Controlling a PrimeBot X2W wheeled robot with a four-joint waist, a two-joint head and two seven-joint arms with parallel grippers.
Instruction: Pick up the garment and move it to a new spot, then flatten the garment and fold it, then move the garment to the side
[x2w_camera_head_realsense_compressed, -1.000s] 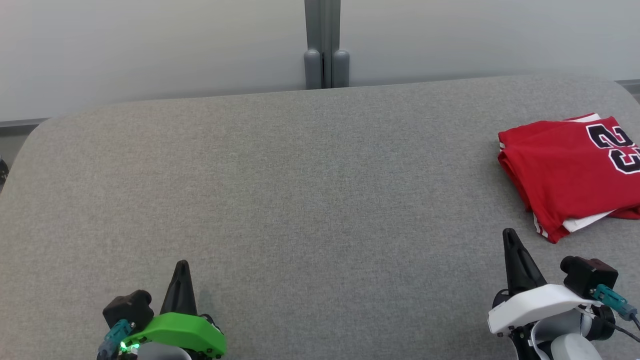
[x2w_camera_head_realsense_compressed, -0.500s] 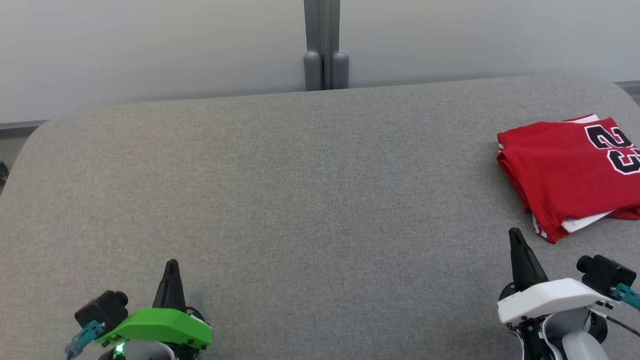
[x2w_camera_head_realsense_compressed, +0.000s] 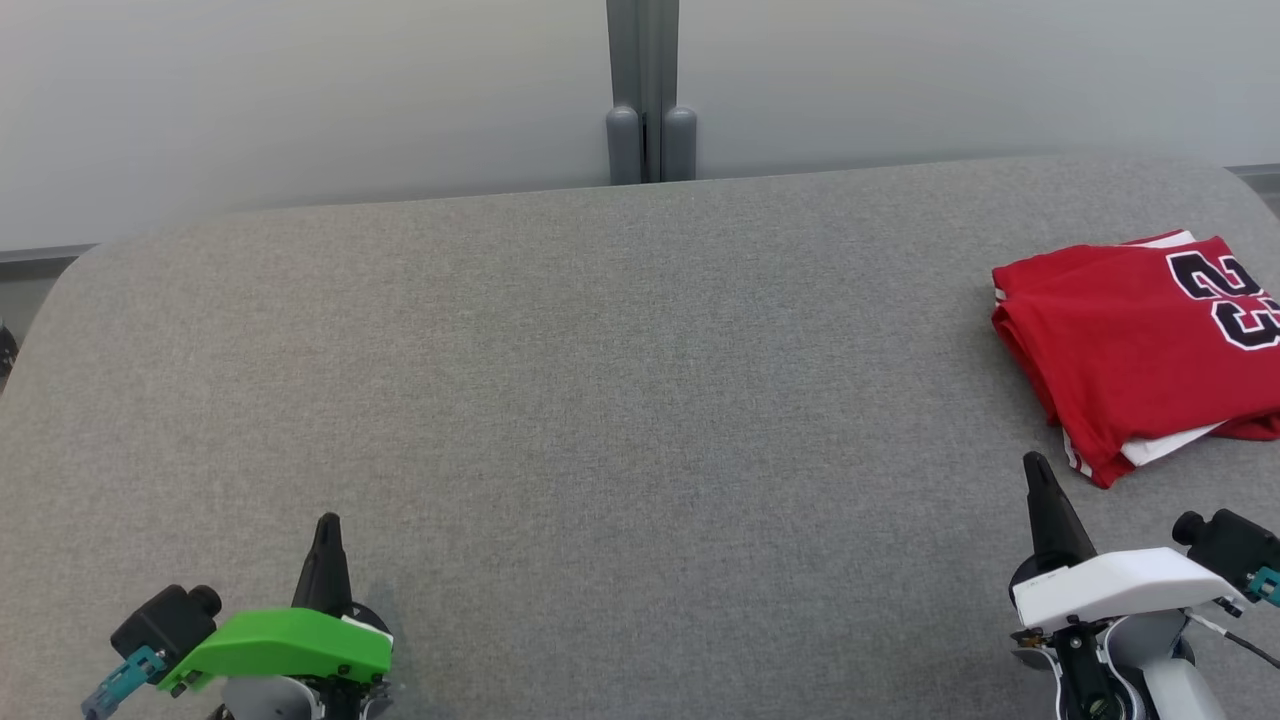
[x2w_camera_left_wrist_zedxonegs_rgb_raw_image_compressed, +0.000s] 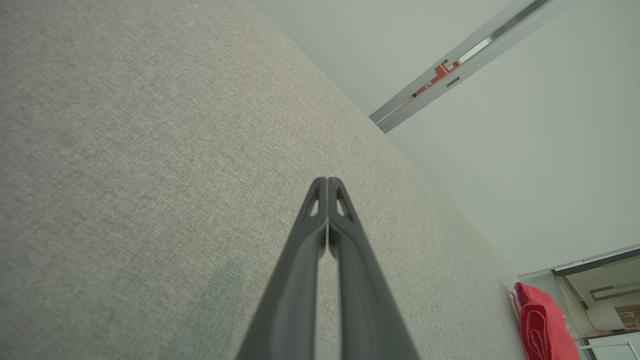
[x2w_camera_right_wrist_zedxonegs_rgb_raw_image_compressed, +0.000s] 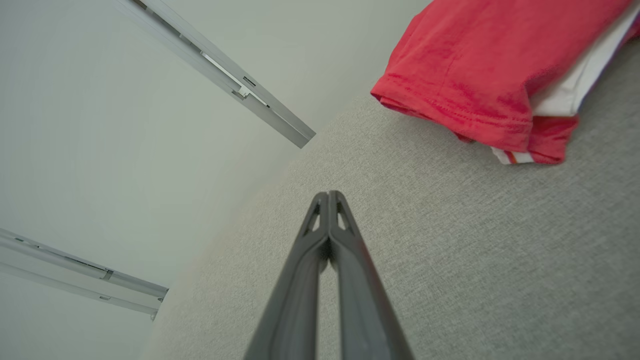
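Both arms have swung outward toward the sides of the head view over the last second. The left end effector (x2w_camera_head_realsense_compressed: 327, 528) has slid left and slightly up. The right end effector (x2w_camera_head_realsense_compressed: 1036, 468) has shifted right and slightly up, its wrist now partly cut by the frame edge. The red jersey (x2w_camera_head_realsense_compressed: 1125, 345) has kept its place.

That jersey lies folded at the right edge of the head view, on the grey fabric surface (x2w_camera_head_realsense_compressed: 600, 400), and runs off the right side of the frame. Its top panel carries a black number outlined in white, and a white layer (x2w_camera_head_realsense_compressed: 1165, 447) peeks out at its lower hem. The right end effector stands near the jersey's lower corner with bare fabric between them. The left one is well apart from it, across the surface.

In the left wrist view, the left end effector (x2w_camera_left_wrist_zedxonegs_rgb_raw_image_compressed: 327, 184) has its two dark fingers pressed together to a single point above bare grey fabric. The jersey (x2w_camera_left_wrist_zedxonegs_rgb_raw_image_compressed: 542, 325) sits in that view's lower right corner. In the right wrist view, the right end effector (x2w_camera_right_wrist_zedxonegs_rgb_raw_image_compressed: 327, 196) is likewise closed on itself. The jersey (x2w_camera_right_wrist_zedxonegs_rgb_raw_image_compressed: 475, 65) lies in the upper right, its stitched hem toward the fingers.

A green cover (x2w_camera_head_realsense_compressed: 285, 645) tops the left wrist and a white cover (x2w_camera_head_realsense_compressed: 1115, 585) tops the right. A grey post (x2w_camera_head_realsense_compressed: 643, 90) stands against the pale wall (x2w_camera_head_realsense_compressed: 300, 100) behind the surface, at top centre.
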